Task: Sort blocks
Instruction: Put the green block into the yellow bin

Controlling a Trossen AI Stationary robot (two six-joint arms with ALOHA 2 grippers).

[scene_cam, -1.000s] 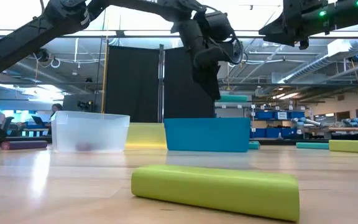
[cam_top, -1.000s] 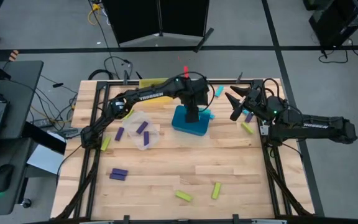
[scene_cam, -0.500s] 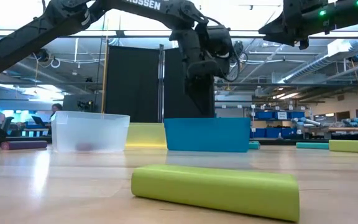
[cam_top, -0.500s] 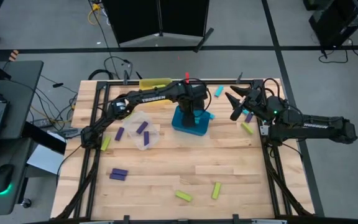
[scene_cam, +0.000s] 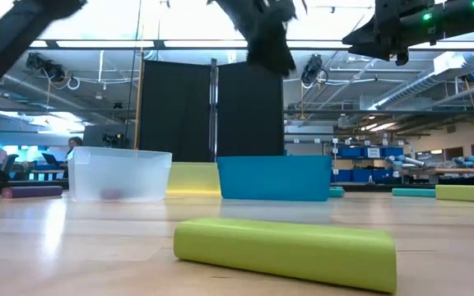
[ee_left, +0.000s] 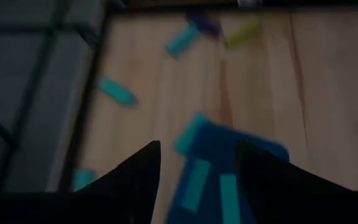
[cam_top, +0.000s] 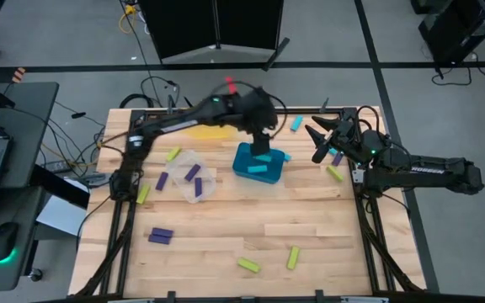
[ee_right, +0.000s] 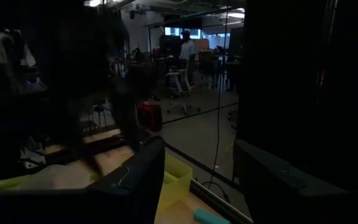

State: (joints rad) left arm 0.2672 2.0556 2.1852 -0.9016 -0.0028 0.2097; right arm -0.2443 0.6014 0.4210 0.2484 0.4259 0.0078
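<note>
From above, the left gripper rises well above the teal bin with its fingers parted and empty, cyan blocks lying below it; best to lift clear before seeking another. From the left wrist, the spread fingers frame the bin. The right gripper waits open above the right side of the wooden table, workshop beyond.

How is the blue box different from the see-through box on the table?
The teal bin is solid-coloured, so its walls hide its contents in the low view; the clear bin lets its contents show through. The teal bin holds cyan blocks, the clear bin purple blocks. The left gripper rises above the teal bin, empty and open, not above the clear bin. Both are open-topped rectangular bins on the wooden table.
</note>
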